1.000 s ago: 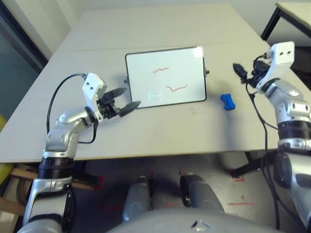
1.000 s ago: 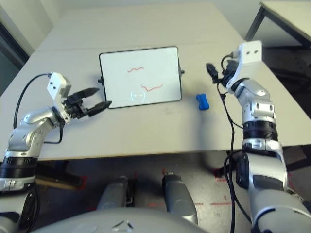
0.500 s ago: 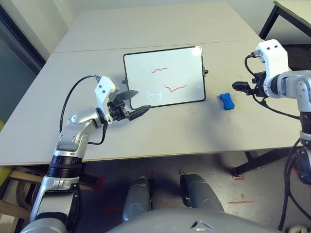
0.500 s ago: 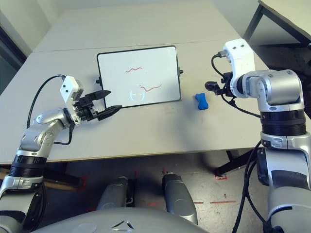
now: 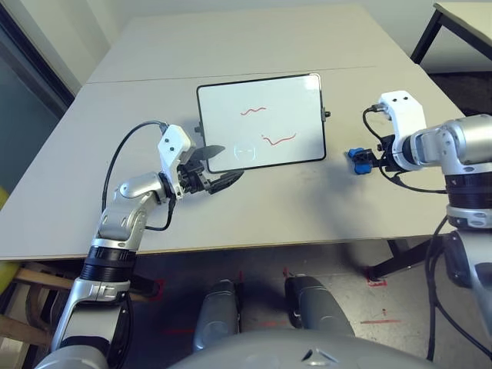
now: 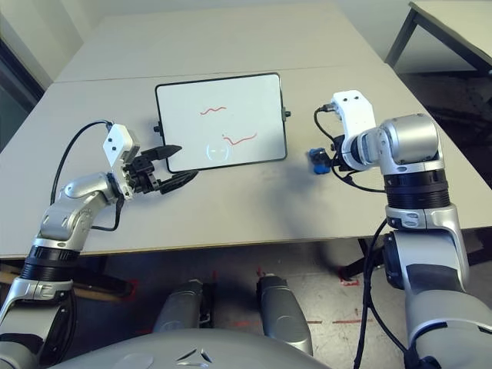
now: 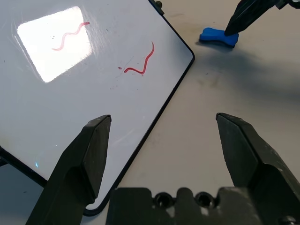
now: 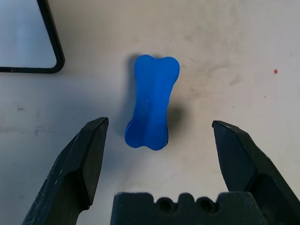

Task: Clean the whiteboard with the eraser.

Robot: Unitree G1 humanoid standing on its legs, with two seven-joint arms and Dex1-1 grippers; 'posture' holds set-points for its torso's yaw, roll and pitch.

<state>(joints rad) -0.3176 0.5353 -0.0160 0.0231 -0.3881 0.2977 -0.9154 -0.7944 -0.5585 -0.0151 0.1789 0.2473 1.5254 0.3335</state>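
Observation:
The whiteboard (image 5: 261, 123) lies flat mid-table, black-framed, with two red squiggles and a faint bluish mark. To its right lies the small blue eraser (image 5: 355, 156), waisted in the middle. My right gripper (image 5: 366, 159) hangs low over the eraser, open. In the right wrist view the eraser (image 8: 152, 108) lies between the two fingers (image 8: 89, 154), clear of both. My left gripper (image 5: 229, 163) is open at the board's near left corner. The left wrist view has the board (image 7: 70, 93) and the eraser (image 7: 218, 36) beyond the open fingers (image 7: 84, 159).
The grey table (image 5: 254, 207) has bare room in front of the board and behind it. Its front edge runs close under my arms. A second table (image 5: 461, 19) stands at the back right. The board's corner (image 8: 51, 47) lies a short way from the eraser.
My right arm swung down and left from above the table's right edge until its open fingers straddle the eraser. My left gripper moved right toward the board's near corner.

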